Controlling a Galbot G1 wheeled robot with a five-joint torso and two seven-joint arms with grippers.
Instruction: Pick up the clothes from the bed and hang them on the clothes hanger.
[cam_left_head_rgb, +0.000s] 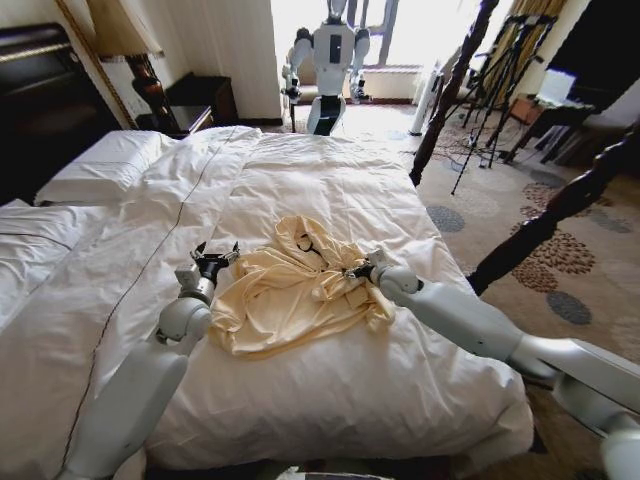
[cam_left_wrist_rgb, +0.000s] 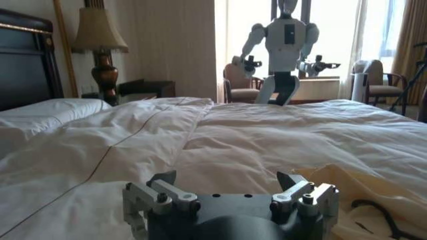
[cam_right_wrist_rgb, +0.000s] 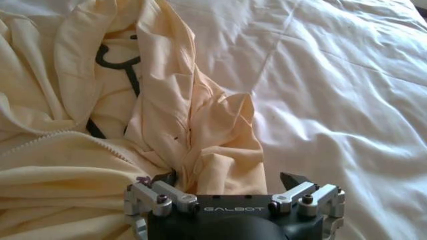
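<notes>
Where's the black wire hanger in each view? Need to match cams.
Head: hanger lies inside the yellow shirt, mid-bed.
Left wrist: black wire at the lower right corner, on the shirt.
Right wrist: hook at upper left, among the folds.
Shared landmark: the shirt.

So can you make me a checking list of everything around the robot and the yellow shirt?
Surface: large bed with a puffy white quilted duvet; white pillows at its head.
Job's things: pale butter-yellow long-sleeved shirt lies crumpled on the duvet; thin black wire hanger lies partly tucked in its folds.
Clutter: nothing seen on the bed.
Hands: left hand open, at the shirt's edge, holding nothing; right hand open, with shirt fabric between its fingers.
Cables: thin dark line running along the duvet; whether it is a cord or a seam cannot be told.
Surroundings: dark wooden bed posts, table lamp, black tripods, another white robot by the window.
</notes>
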